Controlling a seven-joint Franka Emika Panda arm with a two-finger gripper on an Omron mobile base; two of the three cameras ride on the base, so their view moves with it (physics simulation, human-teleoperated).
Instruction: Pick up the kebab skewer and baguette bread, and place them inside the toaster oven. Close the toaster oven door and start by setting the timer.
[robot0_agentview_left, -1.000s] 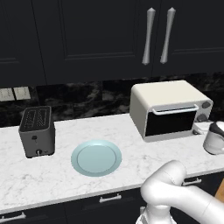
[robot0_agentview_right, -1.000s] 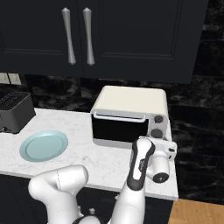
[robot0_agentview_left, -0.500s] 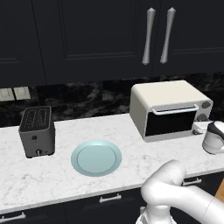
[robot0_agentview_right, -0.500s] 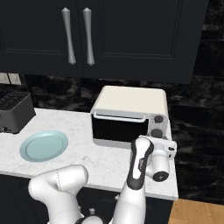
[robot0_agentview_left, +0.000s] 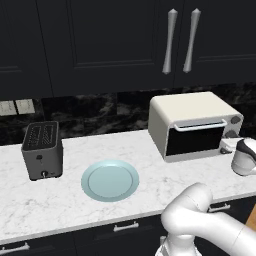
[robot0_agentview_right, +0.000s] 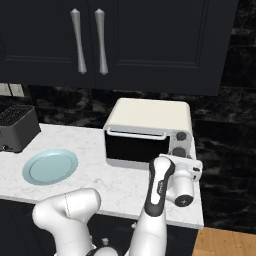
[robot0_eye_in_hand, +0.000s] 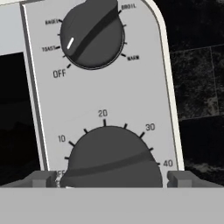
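On the white marbled bench (robot0_agentview_left: 60, 205), against the dark stone backsplash, stands the cream-white boxy toaster oven (robot0_agentview_left: 192, 125) (robot0_agentview_right: 147, 129), with its dark glass door (robot0_agentview_left: 194, 140) (robot0_agentview_right: 136, 147) shut upright and the silver bar handle (robot0_agentview_left: 199, 126) along the door's top edge. Right of the door lies the grey control panel (robot0_eye_in_hand: 109, 96) with two round dark knobs. The upper knob (robot0_eye_in_hand: 92, 34) carries a white pointer mark aimed between the printed words "TOAST" and "OFF". The lower knob, the timer dial (robot0_eye_in_hand: 114, 158), is ringed by the numbers 10, 20, 30 and 40. The end effector (robot0_eye_in_hand: 111, 178) sits right at this lower dial: one dark fingertip (robot0_eye_in_hand: 43, 178) shows at the dial's left edge and the other at its right edge, so the fingers stand spread about as wide as the knob; whether they actually press on it cannot be told. From the right base camera the white hand (robot0_agentview_right: 181, 177) is seen just in front of the oven's knob side. A round pale blue plate (robot0_agentview_left: 110, 180) (robot0_agentview_right: 50, 166) lies on the bench left of the oven, and a small dark grey slot toaster (robot0_agentview_left: 42, 150) stands further left. Black cabinet doors with silver handles (robot0_agentview_left: 180, 40) hang above.
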